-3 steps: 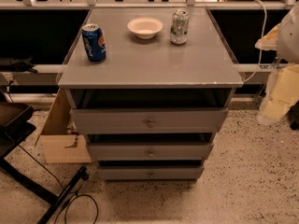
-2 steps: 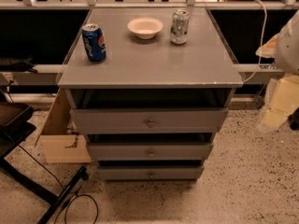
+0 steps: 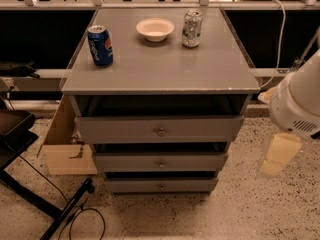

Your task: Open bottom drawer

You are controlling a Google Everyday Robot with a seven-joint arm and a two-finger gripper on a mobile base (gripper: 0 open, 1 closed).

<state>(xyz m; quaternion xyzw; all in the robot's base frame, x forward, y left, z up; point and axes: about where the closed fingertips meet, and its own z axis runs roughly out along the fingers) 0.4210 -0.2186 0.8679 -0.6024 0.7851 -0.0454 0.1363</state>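
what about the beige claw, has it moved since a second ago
Yes, down. The beige claw, right of the grey cabinet, dropped but is still above the cabinet top's height.

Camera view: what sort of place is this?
Likely a robot test lab or office break area, not a home: a grey drawer cabinet stands on speckled floor, a blue soda can and a bowl sit on top, and the robot's hand hangs at right, apart from the bottom drawer.

Hand [image 3: 279,155] (right of the cabinet [image 3: 160,69]) partly hidden behind the edge-cropped arm [image 3: 300,101].
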